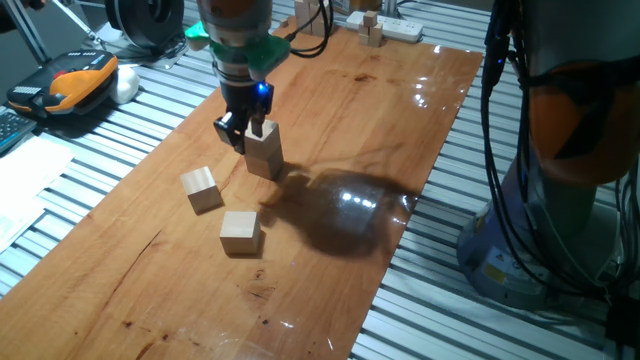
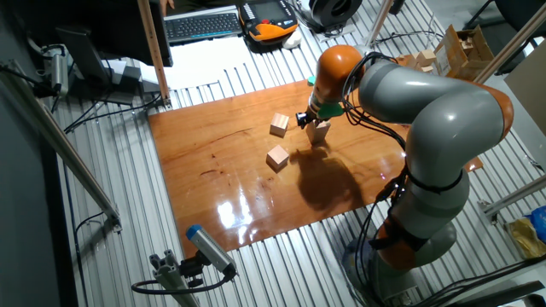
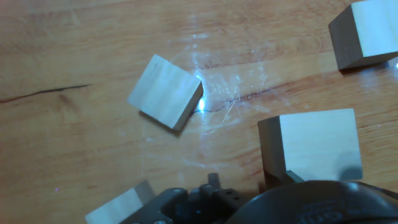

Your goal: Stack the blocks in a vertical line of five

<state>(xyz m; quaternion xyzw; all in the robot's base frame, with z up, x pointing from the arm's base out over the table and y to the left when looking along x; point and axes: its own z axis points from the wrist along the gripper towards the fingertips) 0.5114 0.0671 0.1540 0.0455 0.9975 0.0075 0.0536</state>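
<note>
A short stack of pale wooden blocks (image 1: pixel 264 152) stands near the middle of the wooden board; it looks two blocks high. Two loose blocks lie on the board in front of it, one to the left (image 1: pixel 201 189) and one nearer the front (image 1: pixel 240 231). My gripper (image 1: pixel 243 132) hangs close against the stack's left side, with its dark fingers down beside the top block. The hand view shows the stack's top (image 3: pixel 317 146) to the right and both loose blocks (image 3: pixel 165 91) (image 3: pixel 367 31) to its left. The jaws show along the bottom there.
A cluster of smaller wooden blocks (image 1: pixel 372 28) sits far back past the board's end. The board (image 1: pixel 350 120) lies on a slatted metal table. An orange tool (image 1: pixel 80 80) and papers are at the left. The robot base (image 1: pixel 570 150) and cables stand at the right.
</note>
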